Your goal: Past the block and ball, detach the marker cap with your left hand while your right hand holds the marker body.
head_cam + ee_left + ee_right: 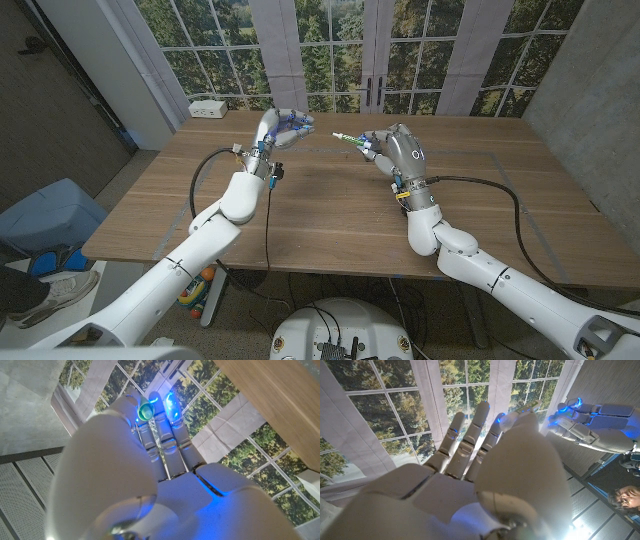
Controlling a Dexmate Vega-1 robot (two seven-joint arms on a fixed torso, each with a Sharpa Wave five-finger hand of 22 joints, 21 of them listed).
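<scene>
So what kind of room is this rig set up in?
Probably an office or lab room, not a workshop: a bare wooden table stands before a curtain printed with tall gridded windows and trees, with grey walls either side and a small white box at the table's far corner.

Lamplight falls from overhead, leaving the wooden table evenly lit with faint shadows. Straight lines bow toward the head view's edges. Both wrist views look soft, perhaps from closeness, with white glare at five o'clock in the right one.
</scene>
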